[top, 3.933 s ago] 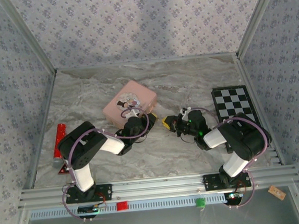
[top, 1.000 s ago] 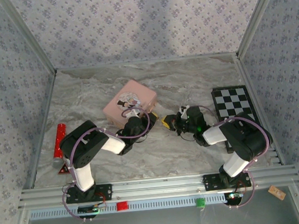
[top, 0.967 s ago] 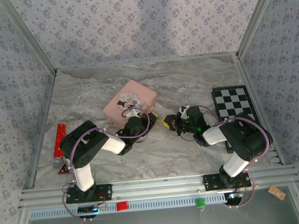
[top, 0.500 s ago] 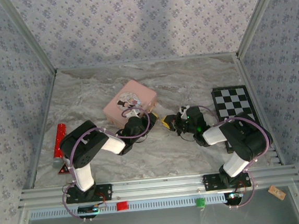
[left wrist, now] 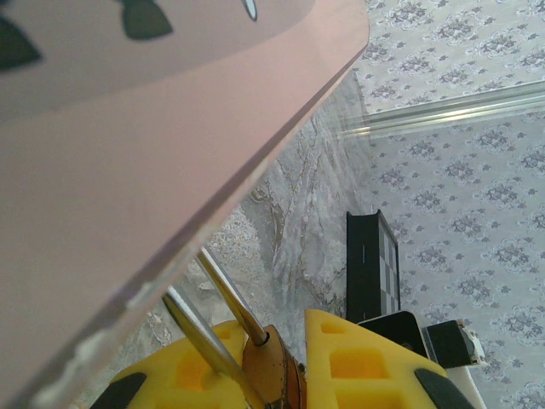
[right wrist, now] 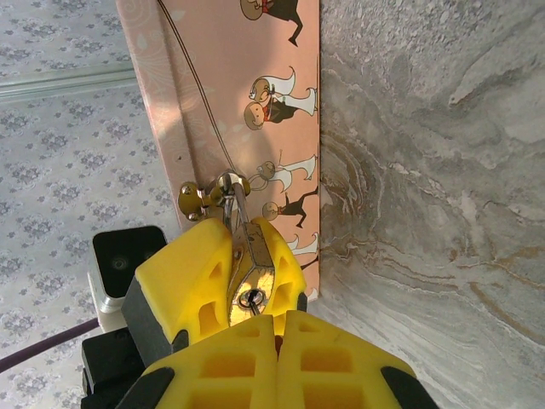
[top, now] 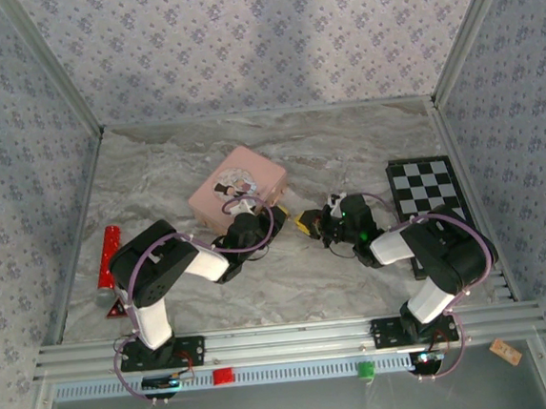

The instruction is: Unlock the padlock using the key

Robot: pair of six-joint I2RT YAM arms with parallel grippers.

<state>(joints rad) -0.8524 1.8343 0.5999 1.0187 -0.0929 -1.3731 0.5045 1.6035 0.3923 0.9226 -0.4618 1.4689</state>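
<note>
The left gripper [left wrist: 274, 362] is clamped on the padlock [right wrist: 249, 279], its yellow pads [left wrist: 183, 371] squeezing the small brass body from both sides. The lock hangs by its thin shackle [left wrist: 225, 295] from the hasp [right wrist: 194, 201] on the pink tin [top: 242, 174]. That puts it between the left fingertips and hard against the tin's side. The right gripper [right wrist: 277, 345] is pressed fully together, its tips just short of the keyhole [right wrist: 249, 297], which faces it head on. The key cannot be made out. If it is pinched between those closed pads, it is hidden.

The main risk is a miss at the keyhole. The slot is tiny, and a blade held slightly off line or twisted would likely catch on the brass face instead of entering. Pushing harder then could slide the key back between the right pads or shove the lock sideways out of the left grip.

Turning brings a second hazard. The brass body is smooth and the pads are soft foam, so the lock may rotate with the key rather than resist it.

The two sets of fingers are also almost touching, so a small sideways correction by the right one could knock the left pads. The light tin might also drag along by the shackle.
</note>
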